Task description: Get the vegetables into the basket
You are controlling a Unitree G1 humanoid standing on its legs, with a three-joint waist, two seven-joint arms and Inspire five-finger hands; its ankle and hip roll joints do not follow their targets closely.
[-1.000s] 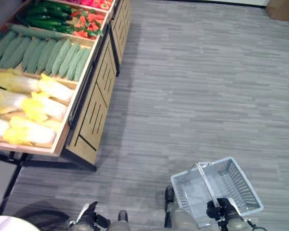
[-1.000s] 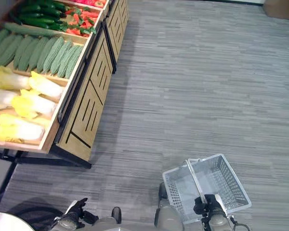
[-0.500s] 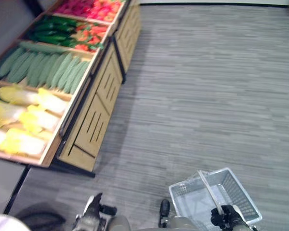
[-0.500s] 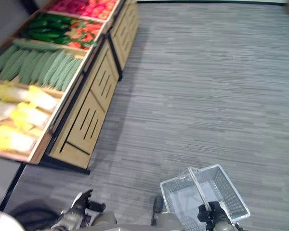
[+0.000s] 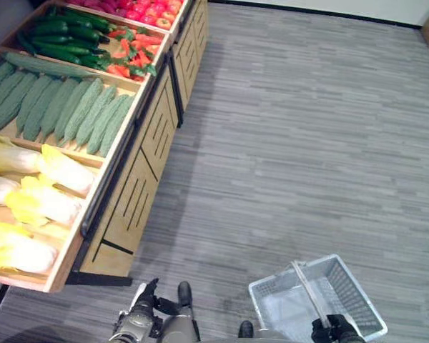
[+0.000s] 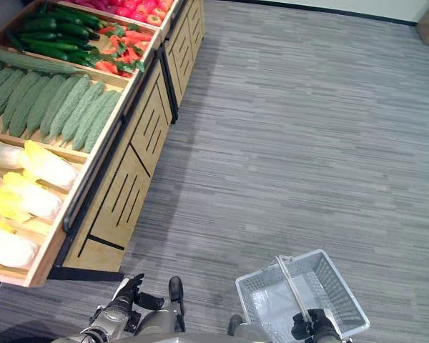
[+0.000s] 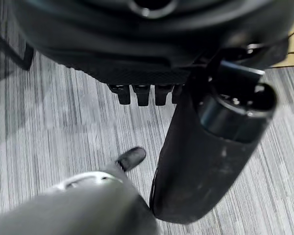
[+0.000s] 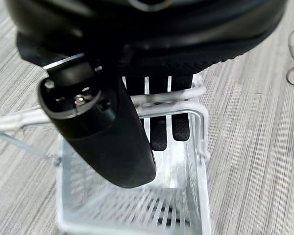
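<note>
A pale grey plastic basket [image 5: 347, 291] hangs low at my right side, empty, with its handle [image 5: 306, 291] raised. My right hand [image 5: 334, 330] is shut on that handle; in the right wrist view its fingers [image 8: 159, 131] curl over the white bar [image 8: 183, 95]. The vegetables lie on a sloping wooden stand [image 5: 141, 168] to my left: pale napa cabbages [image 5: 46, 187] nearest, bumpy green gourds [image 5: 66, 107] behind them, then dark cucumbers [image 5: 57, 36] and red peppers [image 5: 130, 58]. My left hand [image 5: 140, 316] hangs low by my side, open and holding nothing, well short of the stand.
Red tomatoes [image 5: 139, 8] and dark pink produce fill the stand's far bin. The stand's slatted wooden front [image 6: 125, 193] and dark metal rail [image 5: 104, 187] face the grey plank floor [image 5: 300, 143], which stretches wide to the right and ahead.
The whole picture has shifted, so the camera moved; the stand now sits nearer on the left. My right hand keeps its hold on the basket handle.
</note>
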